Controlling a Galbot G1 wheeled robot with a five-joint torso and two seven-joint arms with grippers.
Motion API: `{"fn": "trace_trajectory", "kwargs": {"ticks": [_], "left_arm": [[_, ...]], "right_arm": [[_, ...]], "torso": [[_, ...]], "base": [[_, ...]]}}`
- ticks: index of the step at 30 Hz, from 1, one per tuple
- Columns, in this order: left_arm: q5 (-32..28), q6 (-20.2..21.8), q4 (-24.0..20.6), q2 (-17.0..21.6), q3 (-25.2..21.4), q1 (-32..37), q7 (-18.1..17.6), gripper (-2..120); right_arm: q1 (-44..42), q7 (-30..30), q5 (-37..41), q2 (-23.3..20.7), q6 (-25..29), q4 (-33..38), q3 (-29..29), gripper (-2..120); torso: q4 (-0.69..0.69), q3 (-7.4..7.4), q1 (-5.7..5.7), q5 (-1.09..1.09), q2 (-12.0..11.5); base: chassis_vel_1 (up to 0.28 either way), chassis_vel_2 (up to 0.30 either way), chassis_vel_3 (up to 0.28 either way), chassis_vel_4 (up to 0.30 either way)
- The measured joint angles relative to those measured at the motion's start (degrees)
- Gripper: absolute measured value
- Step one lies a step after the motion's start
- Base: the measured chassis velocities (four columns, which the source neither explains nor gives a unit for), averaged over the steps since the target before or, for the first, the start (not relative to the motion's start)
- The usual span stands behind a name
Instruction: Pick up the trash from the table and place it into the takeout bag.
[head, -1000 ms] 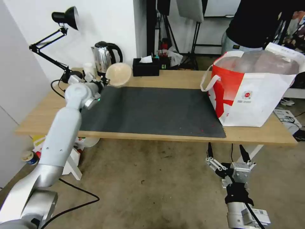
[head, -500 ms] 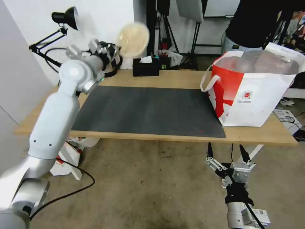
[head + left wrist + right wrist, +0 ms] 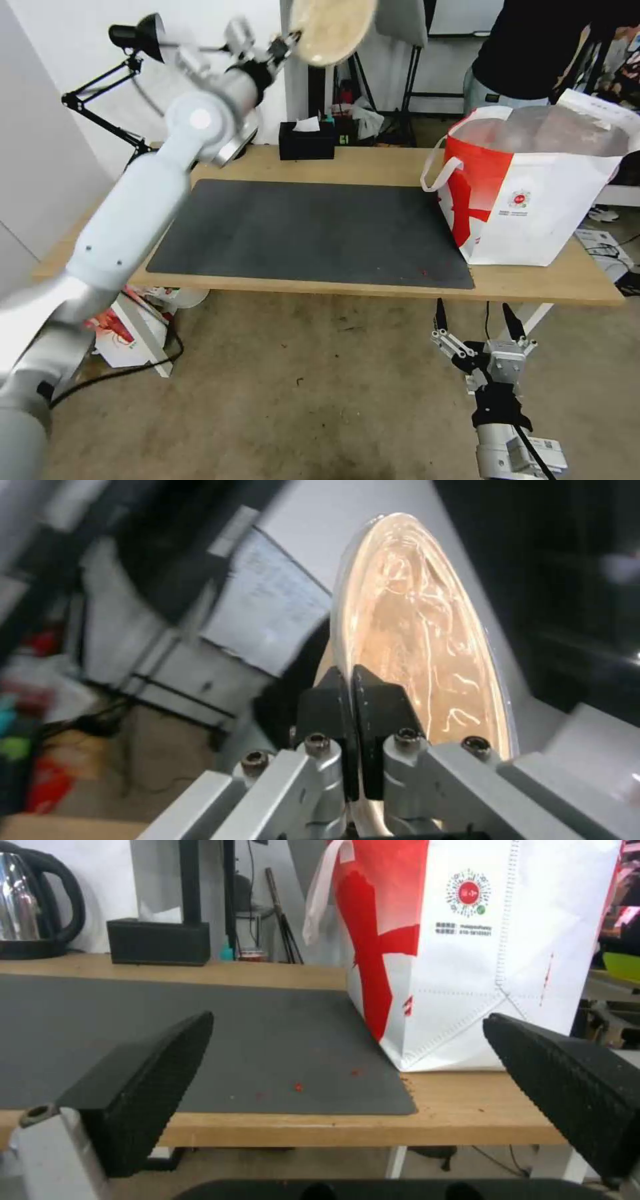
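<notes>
**Beige bowl held high, takeout bag well off to the right**

Beige pulp bowl (image 3: 331,27) sits pinched by its rim in the left gripper (image 3: 283,45), raised well above the long light-wood desk (image 3: 373,167) and about midway along its length. In the left wrist view the two black jaws are pressed together on the thin rim of the bowl (image 3: 413,645), which stands on edge, its glossy inside turned to one side and its broad face running straight away from the jaws.

The relation that matters: the large white-and-red takeout bag (image 3: 533,200) with white loop handles stands on the right end of the desk, partly on the dark grey mat (image 3: 313,230), well apart from the bowl and lower than it. Its open mouth (image 3: 547,130) faces up, so my judgement is that the bowl has to travel rightward across the mat and arrive above that opening before release; held on edge as it is, the bowl's narrow profile should pass the mouth easily.

The right gripper (image 3: 483,347) is held level in front of the desk's front edge, nearer the bag, with its jaws spread wide and holding nothing; its wrist view looks across the mat at the bag's side (image 3: 493,965).

Hard to make out: the bowl's top is cut off by the head view's upper edge, and the arm is smeared. What already lies inside the bag is veiled by its silvery lining. Small red specks (image 3: 421,272) dot the mat near the bag.
</notes>
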Motion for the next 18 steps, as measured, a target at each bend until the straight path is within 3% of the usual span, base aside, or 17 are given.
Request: {"fn": "trace_trajectory", "kwargs": {"ticks": [6, 12, 14, 18], "left_arm": [[0.0, -3.3, 5.0, -5.0, 8.4, -5.6, 4.2, 0], [0.2, -4.8, 9.6, -8.6, 12.6, -8.6, 5.2, 0], [0.2, -5.4, 13.0, -10.8, 15.7, -10.5, 5.6, 0], [0.3, -6.0, 15.0, -12.4, 18.3, -11.6, 6.1, 0]], "right_arm": [[0.0, 0.0, 0.0, 0.0, 0.0, 0.0, 0.0, 100], [0.0, 0.0, 0.0, 0.0, 0.0, 0.0, 0.0, 100], [0.0, 0.0, 0.0, 0.0, 0.0, 0.0, 0.0, 100], [0.0, 0.0, 0.0, 0.0, 0.0, 0.0, 0.0, 100]], "torso": [[-0.02, 0.00, 0.00, -0.01, 0.0], [0.00, 0.00, 0.00, -0.01, 0.0], [-0.01, 0.00, -0.01, -0.01, 0.0], [0.01, 0.00, 0.00, 0.00, 0.0]], "base": [[0.000, 0.000, 0.000, 0.000], [0.000, 0.000, 0.000, 0.000], [0.000, 0.000, 0.000, 0.000], [0.000, 0.000, 0.000, 0.000]]}}
